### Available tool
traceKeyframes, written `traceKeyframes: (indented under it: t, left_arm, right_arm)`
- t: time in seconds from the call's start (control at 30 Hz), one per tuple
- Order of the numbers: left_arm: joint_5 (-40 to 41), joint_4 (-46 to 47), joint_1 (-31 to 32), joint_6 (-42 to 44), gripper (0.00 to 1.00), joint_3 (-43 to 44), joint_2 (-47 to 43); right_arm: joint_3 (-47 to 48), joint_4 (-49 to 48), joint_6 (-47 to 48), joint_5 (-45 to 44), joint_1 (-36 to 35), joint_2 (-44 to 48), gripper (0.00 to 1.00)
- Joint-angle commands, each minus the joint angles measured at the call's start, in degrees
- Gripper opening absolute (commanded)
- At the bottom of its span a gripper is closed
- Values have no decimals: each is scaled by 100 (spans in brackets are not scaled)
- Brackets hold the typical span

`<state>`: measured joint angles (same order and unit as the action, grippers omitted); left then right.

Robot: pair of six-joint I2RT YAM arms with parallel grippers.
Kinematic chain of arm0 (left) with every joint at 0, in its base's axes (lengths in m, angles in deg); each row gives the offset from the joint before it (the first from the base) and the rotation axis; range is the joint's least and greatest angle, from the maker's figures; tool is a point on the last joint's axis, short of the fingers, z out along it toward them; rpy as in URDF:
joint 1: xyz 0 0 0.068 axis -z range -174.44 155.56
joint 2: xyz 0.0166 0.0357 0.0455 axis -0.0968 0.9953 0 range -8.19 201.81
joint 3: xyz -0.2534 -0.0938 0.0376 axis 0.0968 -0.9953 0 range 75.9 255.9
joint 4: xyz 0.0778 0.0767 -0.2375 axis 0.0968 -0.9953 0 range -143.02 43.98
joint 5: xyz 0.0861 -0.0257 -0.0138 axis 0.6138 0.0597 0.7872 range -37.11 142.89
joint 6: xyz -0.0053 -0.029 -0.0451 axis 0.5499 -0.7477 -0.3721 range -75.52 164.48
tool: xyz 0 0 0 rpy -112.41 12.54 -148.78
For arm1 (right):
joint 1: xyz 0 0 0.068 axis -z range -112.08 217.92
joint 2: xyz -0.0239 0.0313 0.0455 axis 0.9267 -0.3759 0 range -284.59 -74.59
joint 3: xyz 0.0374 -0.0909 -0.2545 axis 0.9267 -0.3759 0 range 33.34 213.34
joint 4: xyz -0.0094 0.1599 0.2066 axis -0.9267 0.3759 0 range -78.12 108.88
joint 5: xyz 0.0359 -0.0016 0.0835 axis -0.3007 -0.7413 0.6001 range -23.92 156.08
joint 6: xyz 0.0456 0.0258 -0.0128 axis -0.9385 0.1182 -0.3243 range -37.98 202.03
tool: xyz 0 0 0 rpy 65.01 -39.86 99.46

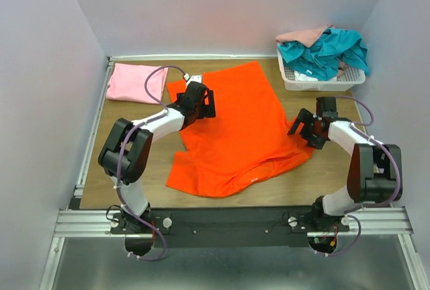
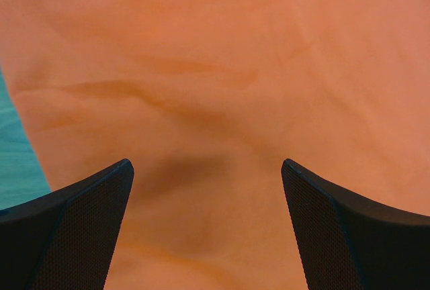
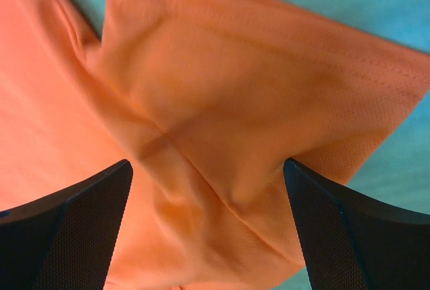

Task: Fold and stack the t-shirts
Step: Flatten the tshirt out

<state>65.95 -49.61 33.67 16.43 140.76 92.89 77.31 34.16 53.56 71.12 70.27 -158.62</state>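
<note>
The bright orange t-shirt (image 1: 235, 129) lies spread and wrinkled in the middle of the table. My left gripper (image 1: 203, 104) is open above its left upper part; the left wrist view shows orange cloth (image 2: 222, 88) between the spread fingers (image 2: 80, 229). My right gripper (image 1: 302, 129) is open over the shirt's right sleeve (image 3: 255, 102), with its fingers (image 3: 349, 236) wide apart and nothing held. A folded light pink t-shirt (image 1: 134, 82) lies at the back left. The teal t-shirt (image 1: 326, 52) and the peach-pink t-shirt (image 1: 302, 35) are heaped in the basket.
The white mesh basket (image 1: 316, 83) stands at the back right corner. Grey walls close in the table on three sides. A metal rail (image 1: 235, 221) runs along the near edge with both arm bases on it.
</note>
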Motion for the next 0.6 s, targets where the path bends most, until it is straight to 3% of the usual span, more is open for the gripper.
traceKeyframes:
  t: [0.0,0.3,0.43,0.57]
  left_arm:
    - [-295,17,-43,37,98,-61,131]
    - [-945,43,263,-631,98,-1607,-535]
    - [-1278,-1,1167,-964,98,-2283,-1071]
    - [-1807,34,2108,-1053,98,-2461,-1721]
  right_arm:
    - [410,-444,52,-117,-33,-640,100]
    - [1928,-637,297,-372,-50,-2547,100]
    - [2431,-655,438,-336,-217,-2900,100]
    - [2468,-690,631,-477,-384,-2470,100]
